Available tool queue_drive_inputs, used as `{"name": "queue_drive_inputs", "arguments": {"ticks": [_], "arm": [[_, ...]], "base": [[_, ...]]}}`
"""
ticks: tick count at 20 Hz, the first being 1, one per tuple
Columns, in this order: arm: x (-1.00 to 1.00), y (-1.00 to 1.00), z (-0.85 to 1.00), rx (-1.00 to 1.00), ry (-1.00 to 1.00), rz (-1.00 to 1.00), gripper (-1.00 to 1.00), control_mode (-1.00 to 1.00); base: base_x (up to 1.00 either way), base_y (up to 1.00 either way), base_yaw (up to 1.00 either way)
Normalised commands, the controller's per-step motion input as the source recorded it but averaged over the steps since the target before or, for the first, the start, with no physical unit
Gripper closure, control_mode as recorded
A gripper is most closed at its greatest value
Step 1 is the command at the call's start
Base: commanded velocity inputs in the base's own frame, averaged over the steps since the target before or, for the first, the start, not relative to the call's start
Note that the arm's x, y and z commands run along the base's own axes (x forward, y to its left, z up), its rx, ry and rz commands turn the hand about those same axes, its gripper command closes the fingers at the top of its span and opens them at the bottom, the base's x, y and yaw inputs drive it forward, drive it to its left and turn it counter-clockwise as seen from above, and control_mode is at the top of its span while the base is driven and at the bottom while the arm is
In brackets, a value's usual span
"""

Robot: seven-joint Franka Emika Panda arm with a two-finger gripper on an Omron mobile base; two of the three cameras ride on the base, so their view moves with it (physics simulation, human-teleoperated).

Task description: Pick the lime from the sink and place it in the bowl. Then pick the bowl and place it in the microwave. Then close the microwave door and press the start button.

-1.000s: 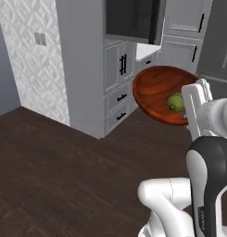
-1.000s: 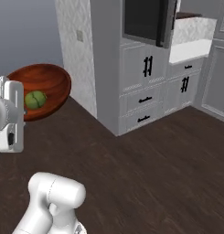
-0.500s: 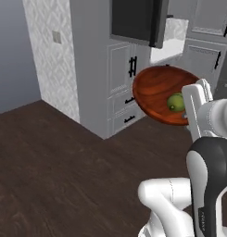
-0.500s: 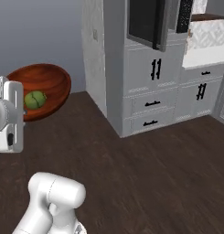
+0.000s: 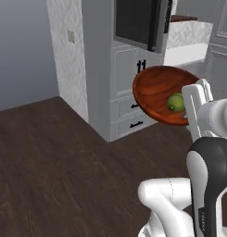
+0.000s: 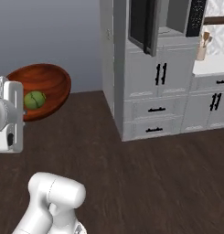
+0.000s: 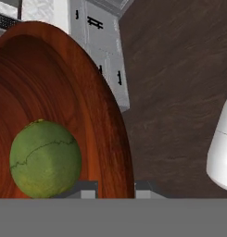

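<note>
My gripper (image 7: 116, 190) is shut on the rim of the reddish-brown wooden bowl (image 7: 64, 92), one fingertip on each side of the rim. The bowl (image 5: 156, 90) hangs tilted in the air in front of the arm, and the yellow-green lime (image 5: 176, 102) lies inside it by the gripper (image 5: 189, 111). The right base view has the bowl (image 6: 47, 84), the lime (image 6: 34, 100) and the gripper (image 6: 17, 107) at the far left. Ahead stands the microwave (image 6: 175, 18), built into a grey cabinet column, with its dark-glass microwave door (image 6: 141, 23) swung open. The sink is out of view.
Grey panelled cabinets and drawers with black handles (image 6: 159, 75) stand below the microwave. A white counter (image 6: 214, 66) with a utensil holder lies to the right. A patterned wall (image 5: 64, 41) flanks the column. Dark wood floor (image 5: 50, 162) stretches between me and the cabinets.
The base has moved, so the whole scene has shifted and the cabinet column with the microwave looks nearer. Bowl and lime keep the same place in the gripper.
</note>
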Motion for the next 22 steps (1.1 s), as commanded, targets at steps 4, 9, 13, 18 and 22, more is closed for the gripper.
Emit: {"name": "queue_drive_inputs", "arguments": {"ticks": [4,9,13,18,22], "arm": [[0.00,0.00,0.00,0.00,0.00,0.00,1.00,1.00],[0.00,0.00,0.00,0.00,0.00,0.00,1.00,1.00],[0.00,0.00,0.00,0.00,0.00,0.00,1.00,1.00],[0.00,0.00,0.00,0.00,0.00,0.00,1.00,1.00],[0.00,0.00,0.00,0.00,0.00,0.00,1.00,1.00]], "base": [[0.18,-1.00,0.36],[0.12,-1.00,0.36],[0.00,-1.00,0.35],[0.00,-1.00,0.34],[0.00,-1.00,0.32]]}}
